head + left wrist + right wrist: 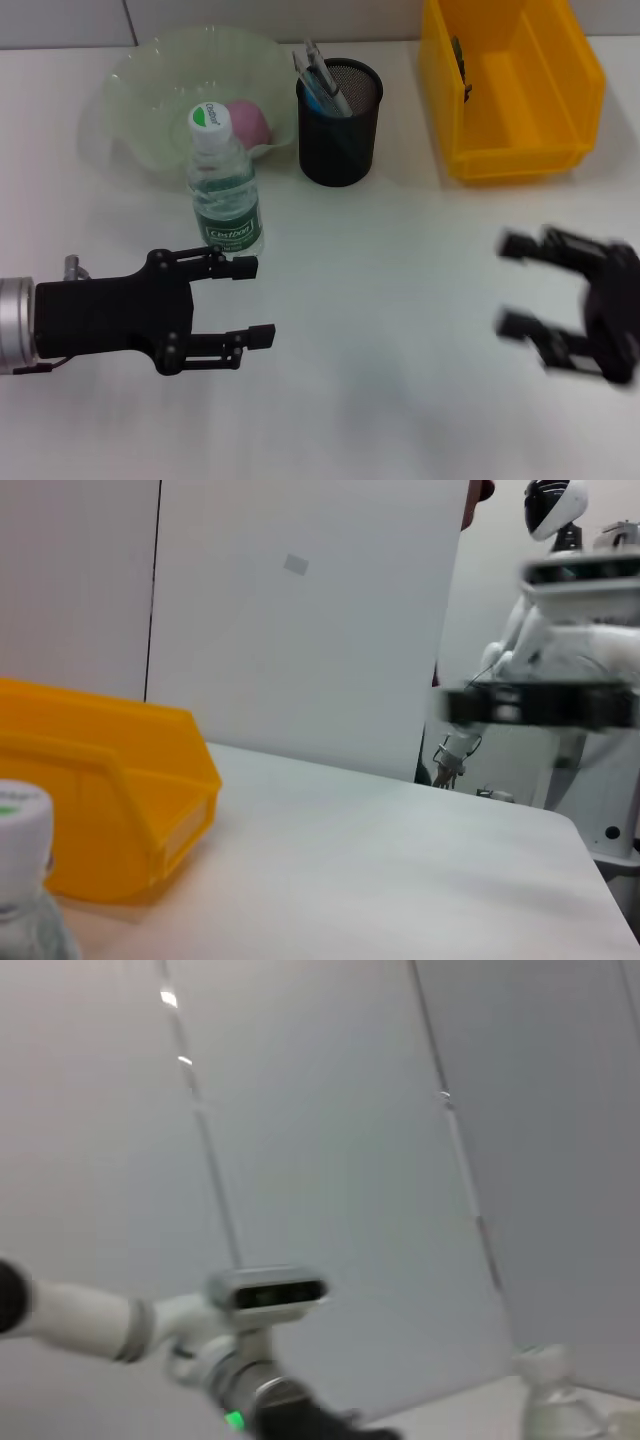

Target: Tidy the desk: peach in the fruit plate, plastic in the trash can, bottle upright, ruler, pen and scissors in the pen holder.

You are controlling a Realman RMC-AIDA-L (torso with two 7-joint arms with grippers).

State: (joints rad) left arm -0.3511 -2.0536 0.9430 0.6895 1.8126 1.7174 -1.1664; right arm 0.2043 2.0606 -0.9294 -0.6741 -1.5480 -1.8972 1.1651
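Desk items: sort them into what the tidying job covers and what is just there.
Job:
bottle, upright
peach in the fruit plate
pen holder with tools
yellow bin
left hand, right hand, both open

Just there:
white table

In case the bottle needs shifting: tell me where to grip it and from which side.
Grip the bottle across its labelled body, coming level from the near side where the open left pincer sits. It stands upright, and the fruit plate crowds its back.
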